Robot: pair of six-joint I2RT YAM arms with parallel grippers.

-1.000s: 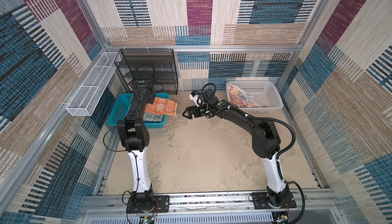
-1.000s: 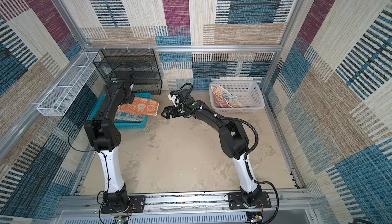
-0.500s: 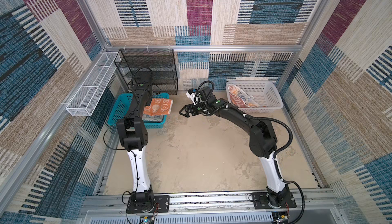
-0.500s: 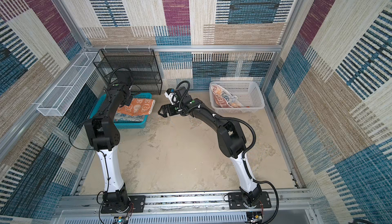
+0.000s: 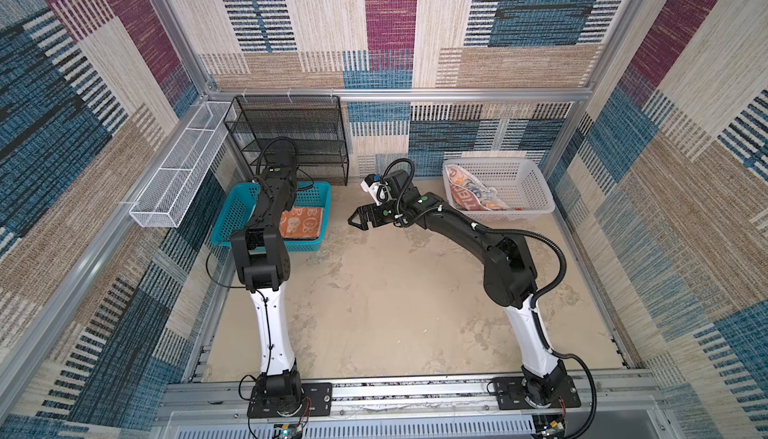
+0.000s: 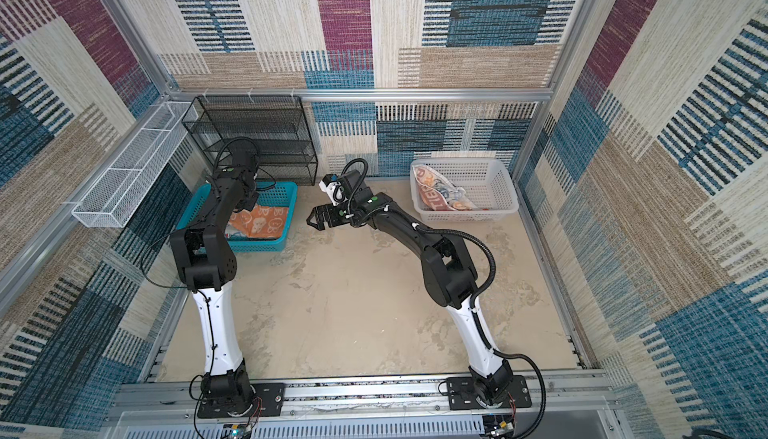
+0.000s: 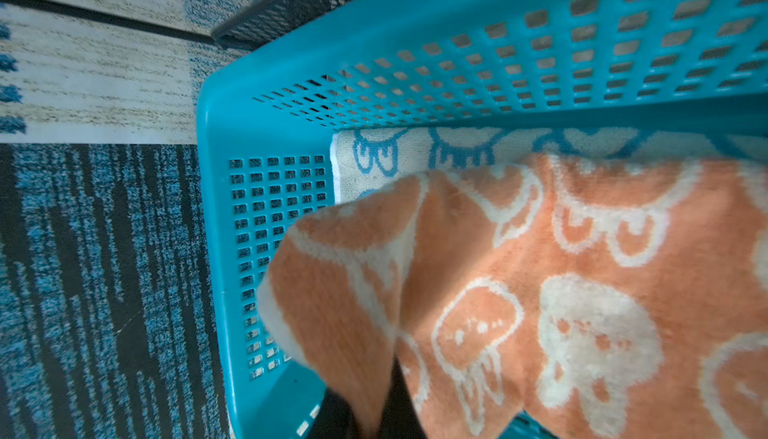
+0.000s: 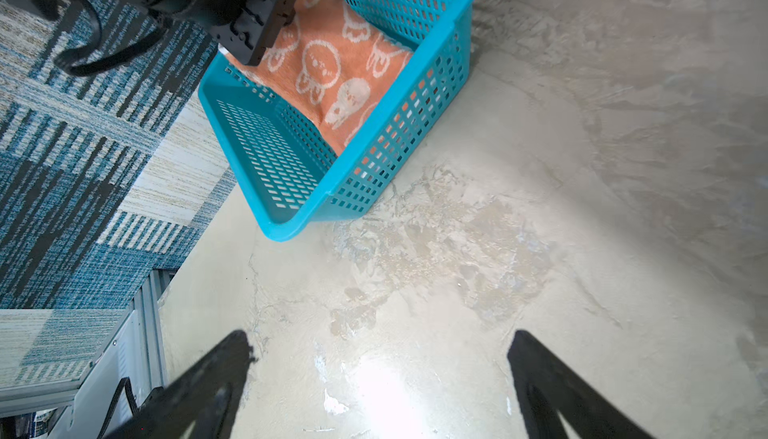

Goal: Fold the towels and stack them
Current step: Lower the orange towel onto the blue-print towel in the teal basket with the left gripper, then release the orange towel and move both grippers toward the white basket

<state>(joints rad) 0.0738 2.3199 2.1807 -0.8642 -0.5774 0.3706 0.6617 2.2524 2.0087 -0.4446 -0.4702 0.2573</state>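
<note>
An orange towel [image 5: 302, 223] with white rabbit faces lies in the teal basket [image 5: 272, 246], seen in both top views [image 6: 262, 221]. My left gripper [image 7: 374, 420] is shut on a raised corner of the orange towel [image 7: 582, 291]. Under it lies a pale towel [image 7: 457, 146] with blue faces. My right gripper [image 5: 357, 221] hovers open and empty over the bare table, right of the basket [image 8: 291, 167]; its fingers [image 8: 232, 358] are spread wide. A whitish lettered towel [image 5: 469, 197] lies crumpled in the white basket [image 5: 525, 187].
A black wire rack [image 5: 291, 138] stands behind the teal basket. A white wire tray [image 5: 178, 175] hangs on the left wall. The beige table [image 5: 395, 300] stretches between the two arms, with aluminium rails around it.
The left arm has carried the orange towel leftward from over the basket's right edge and down into the basket. The right gripper has drifted slightly left, still open.
</note>
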